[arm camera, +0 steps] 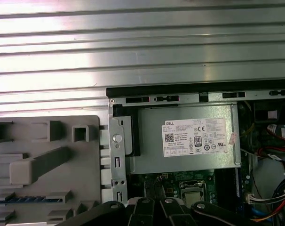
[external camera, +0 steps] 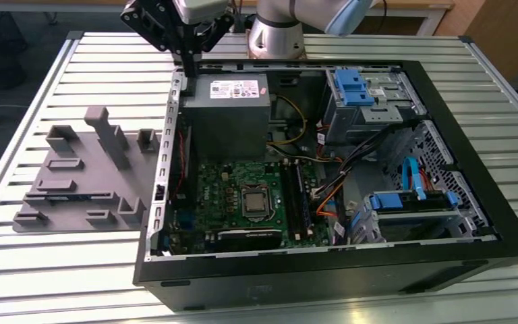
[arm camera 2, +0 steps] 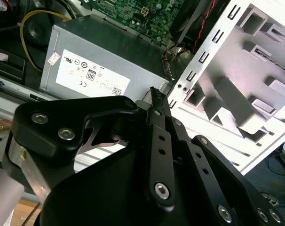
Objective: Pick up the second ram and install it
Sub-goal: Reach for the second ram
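The second ram is a thin dark stick lying on edge in a long slot of the gray tray, at the exterior view's left. In the first wrist view the ram shows as a dark bluish strip in that tray. My gripper hangs shut and holds nothing above the far left corner of the open computer case, next to the power supply and well away from the ram. Its fingers meet in a single black bar in the second wrist view, and the gripper also appears in the first wrist view.
Inside the case lie the green motherboard with long memory slots, loose cables and blue drive bays. The tray carries several upright gray blocks. Everything rests on a slatted metal table.
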Motion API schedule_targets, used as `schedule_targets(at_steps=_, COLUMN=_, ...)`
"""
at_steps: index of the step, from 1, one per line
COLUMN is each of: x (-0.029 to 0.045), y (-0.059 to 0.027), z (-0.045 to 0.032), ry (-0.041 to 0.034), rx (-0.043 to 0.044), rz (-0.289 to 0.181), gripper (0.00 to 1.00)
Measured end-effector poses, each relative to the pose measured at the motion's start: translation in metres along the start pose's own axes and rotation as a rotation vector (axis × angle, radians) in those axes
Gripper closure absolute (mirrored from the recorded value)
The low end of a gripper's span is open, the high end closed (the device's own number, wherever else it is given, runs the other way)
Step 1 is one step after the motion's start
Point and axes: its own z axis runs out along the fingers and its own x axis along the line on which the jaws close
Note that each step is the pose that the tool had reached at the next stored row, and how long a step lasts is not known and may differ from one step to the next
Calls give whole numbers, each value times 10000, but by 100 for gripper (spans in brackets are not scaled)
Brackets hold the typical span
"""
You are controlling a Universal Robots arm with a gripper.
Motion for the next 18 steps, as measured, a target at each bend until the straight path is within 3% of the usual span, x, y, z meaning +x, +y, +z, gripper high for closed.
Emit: schedule_targets(at_steps=18, x=96, y=-8, z=7, ry=0, rx=0, rz=0, gripper=89)
